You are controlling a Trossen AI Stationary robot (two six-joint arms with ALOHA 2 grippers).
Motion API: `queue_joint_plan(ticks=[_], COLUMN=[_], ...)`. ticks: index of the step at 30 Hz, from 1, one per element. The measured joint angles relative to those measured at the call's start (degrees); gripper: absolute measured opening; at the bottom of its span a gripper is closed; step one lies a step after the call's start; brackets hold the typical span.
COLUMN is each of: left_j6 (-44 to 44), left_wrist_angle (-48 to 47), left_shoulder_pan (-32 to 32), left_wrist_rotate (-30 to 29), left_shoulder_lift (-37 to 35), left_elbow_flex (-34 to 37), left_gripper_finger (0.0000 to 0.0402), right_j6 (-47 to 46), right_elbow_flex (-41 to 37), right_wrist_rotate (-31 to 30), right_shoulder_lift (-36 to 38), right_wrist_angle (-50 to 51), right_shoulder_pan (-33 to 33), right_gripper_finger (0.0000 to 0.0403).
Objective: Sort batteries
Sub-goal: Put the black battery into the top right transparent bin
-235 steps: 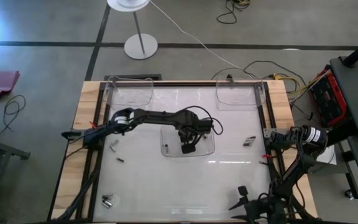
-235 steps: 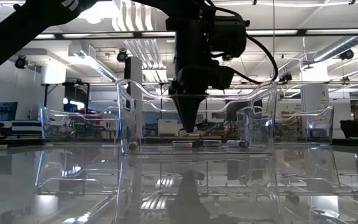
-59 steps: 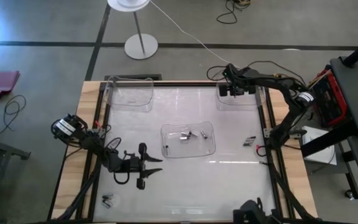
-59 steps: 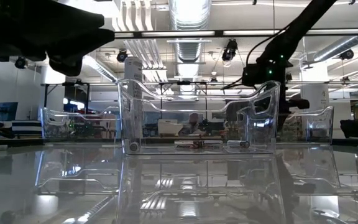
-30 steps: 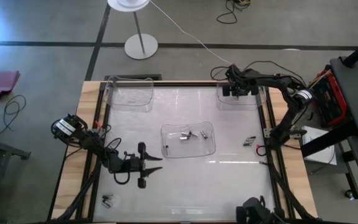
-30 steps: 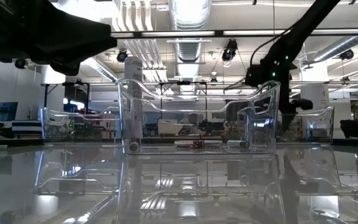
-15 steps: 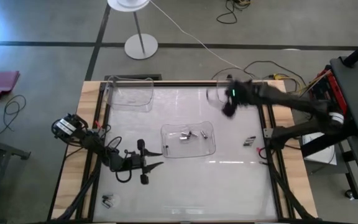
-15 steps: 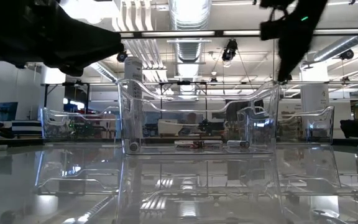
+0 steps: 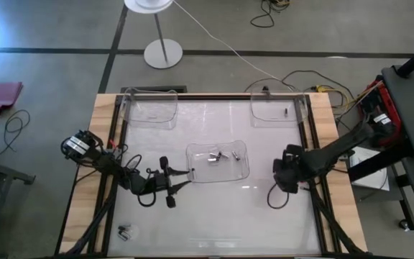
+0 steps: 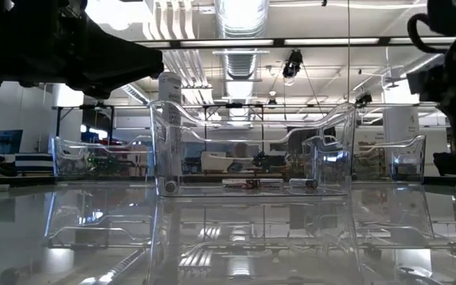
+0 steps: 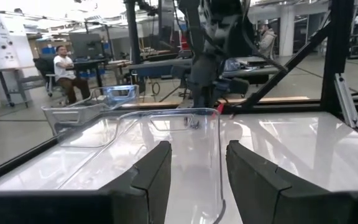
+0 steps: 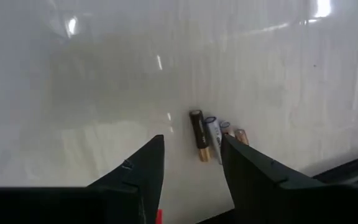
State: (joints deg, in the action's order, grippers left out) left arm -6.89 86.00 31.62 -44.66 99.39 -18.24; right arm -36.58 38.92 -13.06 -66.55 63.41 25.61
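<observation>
**Right tool lining up over a battery cluster**

At lower left of the high view, two loose batteries [image 9: 126, 232] are lying on the worktop [image 9: 214, 208]. Just right of them, the left tool [image 9: 180, 181] is waiting with fingers spread and nothing between them, pointing at the centre tray [image 9: 240, 173], where several batteries [image 9: 218, 156] are lying. One battery [image 9: 286, 112] is sitting in the upper-right tray [image 9: 299, 109]. At right of centre, the right tool [image 12: 188, 163] is hanging with fingers parted and nothing in them, directly over a tight row of batteries [image 12: 215, 134].

The risk, as I judge it: these cylinders are touching, so closing could be catching two sizes together, or nudging one rolling toward the worktop's edge.
</observation>
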Motion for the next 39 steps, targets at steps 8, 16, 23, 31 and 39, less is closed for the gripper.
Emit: queue_joint_plan(ticks=[8, 16, 23, 31, 39], left_j6=[-1.16, -1.19, -1.19, -1.19, -1.19], left_wrist_angle=[0.09, 0.13, 0.15, 0.13, 0.15], left_shoulder_pan=[-0.02, -0.10, -0.42, -0.42, -0.42], left_wrist_rotate=[-4.27, -4.31, -4.33, -4.33, -4.32], left_shoulder_lift=[0.00, 0.00, 0.00, 0.00, 0.00], left_elbow_flex=[0.00, 0.00, 0.00, 0.00, 0.00], left_gripper_finger=[0.0135, 0.0135, 0.0135, 0.0135, 0.0135], right_j6=[3.18, 4.68, 4.82, 7.11, 7.19], right_elbow_flex=[-2.95, -4.45, -4.68, -4.37, -4.53], right_wrist_rotate=[0.00, 2.49, 2.55, 3.87, 4.24], right_shoulder_lift=[-3.52, -4.81, -7.61, -12.39, -12.05], right_wrist_angle=[-2.52, -5.61, -7.29, -9.75, -10.34], right_shoulder_pan=[-1.93, -5.58, -8.43, -9.03, -9.03], right_gripper_finger=[0.0116, 0.0094, 0.0080, 0.0064, 0.0039])
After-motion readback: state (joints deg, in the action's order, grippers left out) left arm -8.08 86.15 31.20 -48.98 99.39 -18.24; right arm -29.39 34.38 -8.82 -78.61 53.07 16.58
